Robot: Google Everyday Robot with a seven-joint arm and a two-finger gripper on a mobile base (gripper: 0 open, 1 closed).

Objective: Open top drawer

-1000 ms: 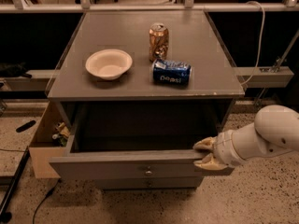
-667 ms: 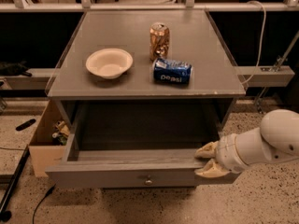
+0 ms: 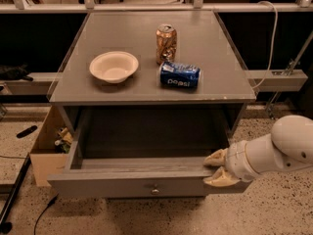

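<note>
your gripper (image 3: 211, 169) is low on the right, at the right end of the top drawer (image 3: 122, 185). one finger (image 3: 215, 157) sits over the front panel's top edge, the other in front of the panel, so it's grasping the panel between them. white arm (image 3: 274, 151) comes in from the right edge. the drawer stands well out from under the grey table (image 3: 205, 43), inside looks bare, small round knob (image 3: 155, 190) mid-front. on the tabletop: white bowl (image 3: 114, 66) at left, gold can (image 3: 166, 43) upright, blue pepsi can (image 3: 180, 75) on its side just in front of it. cardboard box (image 3: 46, 146) on the floor left of the drawer.
</note>
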